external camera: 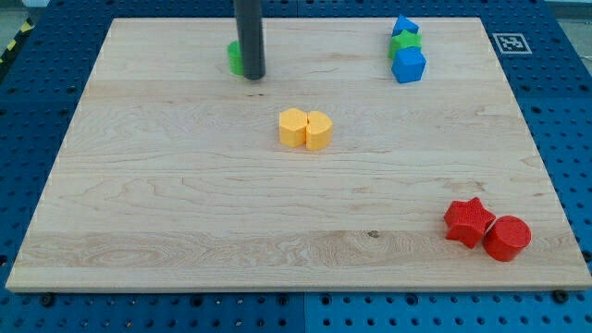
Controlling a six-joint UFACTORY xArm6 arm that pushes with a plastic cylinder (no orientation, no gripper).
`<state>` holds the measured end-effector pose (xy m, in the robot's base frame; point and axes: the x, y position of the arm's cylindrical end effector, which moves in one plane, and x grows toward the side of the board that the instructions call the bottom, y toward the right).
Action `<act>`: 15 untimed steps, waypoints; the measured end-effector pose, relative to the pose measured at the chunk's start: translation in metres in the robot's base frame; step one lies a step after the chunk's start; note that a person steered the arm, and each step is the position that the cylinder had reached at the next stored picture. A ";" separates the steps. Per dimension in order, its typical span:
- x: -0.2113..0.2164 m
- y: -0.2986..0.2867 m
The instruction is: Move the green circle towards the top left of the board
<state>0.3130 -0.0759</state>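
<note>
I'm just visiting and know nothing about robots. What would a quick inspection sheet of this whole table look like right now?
Surface: pale wooden board, flat, lying on a blue pegboard table.
Job's things: green circle near the view's top, left of centre, mostly hidden behind the rod.
Clutter: two yellow blocks touching at the centre; red star and red cylinder at the bottom right; two blue blocks with a green block between them at the top right.
Grippers: none; my tip sits against the green circle's right side.
Cables: nothing seen.
Surroundings: a square printed marker beyond the board's top right corner.
</note>
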 end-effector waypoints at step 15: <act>-0.110 -0.018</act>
<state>0.2033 -0.0934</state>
